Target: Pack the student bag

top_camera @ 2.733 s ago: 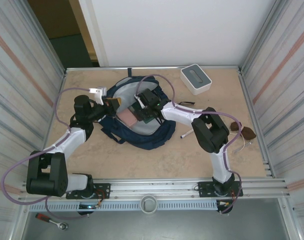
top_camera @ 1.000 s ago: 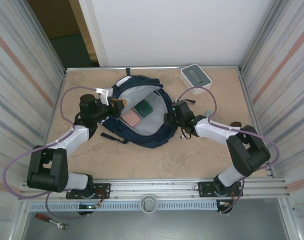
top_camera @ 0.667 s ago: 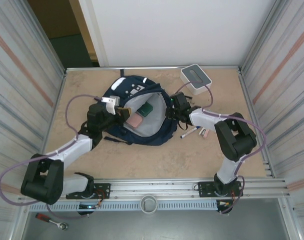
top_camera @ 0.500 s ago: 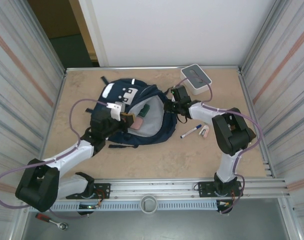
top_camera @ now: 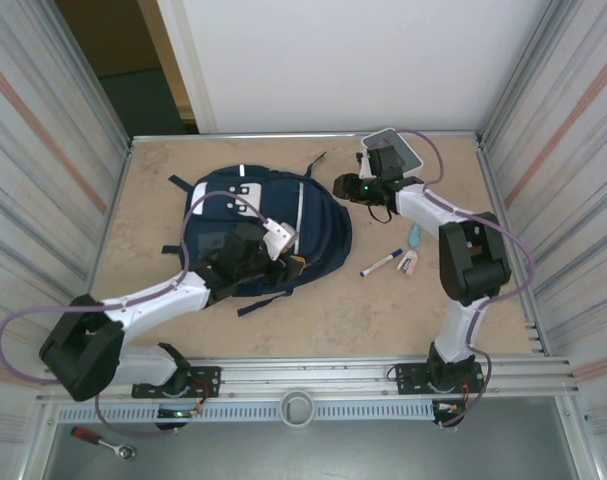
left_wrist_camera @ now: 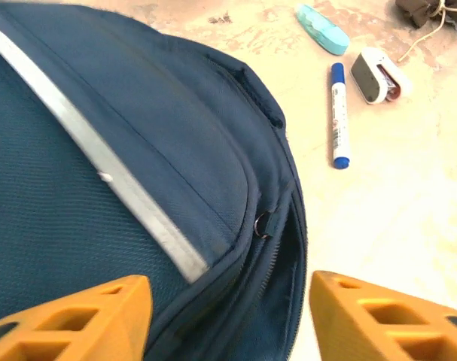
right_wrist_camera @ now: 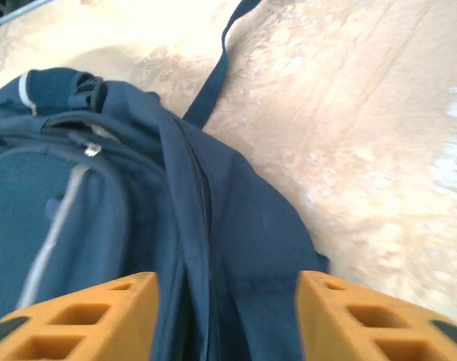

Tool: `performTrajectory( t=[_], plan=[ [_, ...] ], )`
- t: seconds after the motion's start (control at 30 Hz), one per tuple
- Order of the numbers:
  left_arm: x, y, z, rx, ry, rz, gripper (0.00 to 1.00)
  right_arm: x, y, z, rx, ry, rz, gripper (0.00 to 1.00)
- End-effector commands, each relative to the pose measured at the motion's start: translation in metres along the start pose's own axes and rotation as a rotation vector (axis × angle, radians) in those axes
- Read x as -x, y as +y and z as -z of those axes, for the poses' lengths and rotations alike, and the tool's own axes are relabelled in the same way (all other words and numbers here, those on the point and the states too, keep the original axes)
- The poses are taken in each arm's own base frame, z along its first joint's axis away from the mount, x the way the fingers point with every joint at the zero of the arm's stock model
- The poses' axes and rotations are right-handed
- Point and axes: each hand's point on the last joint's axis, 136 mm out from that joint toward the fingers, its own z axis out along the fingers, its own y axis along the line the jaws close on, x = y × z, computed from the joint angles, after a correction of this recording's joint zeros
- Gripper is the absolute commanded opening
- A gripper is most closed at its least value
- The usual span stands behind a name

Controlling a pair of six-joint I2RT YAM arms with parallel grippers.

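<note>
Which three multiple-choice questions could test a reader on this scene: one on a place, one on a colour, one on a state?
1. Where does the blue marker lie?
A. on the table, right of the student bag
B. on top of the bag
C. inside the bag

2. What colour is the student bag's outer fabric?
A. red
B. green
C. navy blue

3. How do the jaws of the left gripper stand?
A. shut on the marker
B. open, above the bag's edge
C. shut on a strap

Answers:
1 A, the marker rests on bare table beside the bag.
2 C, the top view shows dark blue cloth.
3 B, the left wrist view shows them wide apart with nothing pinched.
</note>
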Motion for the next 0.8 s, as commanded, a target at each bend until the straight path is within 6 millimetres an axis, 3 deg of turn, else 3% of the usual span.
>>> performTrajectory(
  t=[0.0, 0.1, 0.2, 0.27, 0.37, 0.5, 0.67, 0.77],
  plan=[
    [0.015, 0.01, 0.029, 0.08, -0.059, -0.108, 0.67, -0.019, 0.017, 0.035, -0.016, -0.017, 0.047, 0.62],
    [0.025, 0.02, 0.053, 0.157, -0.114, -0.084, 0.75, -0.049, 0.034, 0.047, -0.011, -0.019, 0.093, 0.68],
    [0.027, 0.028, 0.072, 0.209, -0.147, -0.096, 0.77, -0.082, 0.053, 0.048, 0.001, -0.01, 0.132, 0.7],
    [0.028, 0.037, 0.083, 0.255, -0.165, -0.117, 0.77, -0.1, 0.054, 0.046, -0.05, 0.001, 0.159, 0.71],
    [0.024, 0.058, 0.097, 0.353, -0.167, -0.14, 0.77, -0.112, 0.036, 0.042, -0.17, -0.023, 0.15, 0.74],
    [0.019, 0.074, 0.102, 0.445, -0.152, -0.217, 0.77, -0.124, 0.025, 0.021, -0.186, -0.005, 0.1, 0.7],
    [0.001, 0.09, 0.091, 0.519, -0.077, -0.27, 0.77, -0.117, -0.009, -0.002, -0.348, -0.004, 0.142, 0.52],
    [-0.006, 0.084, 0.083, 0.471, -0.039, -0.302, 0.77, -0.107, -0.034, -0.014, -0.462, 0.011, 0.177, 0.45]
  ],
)
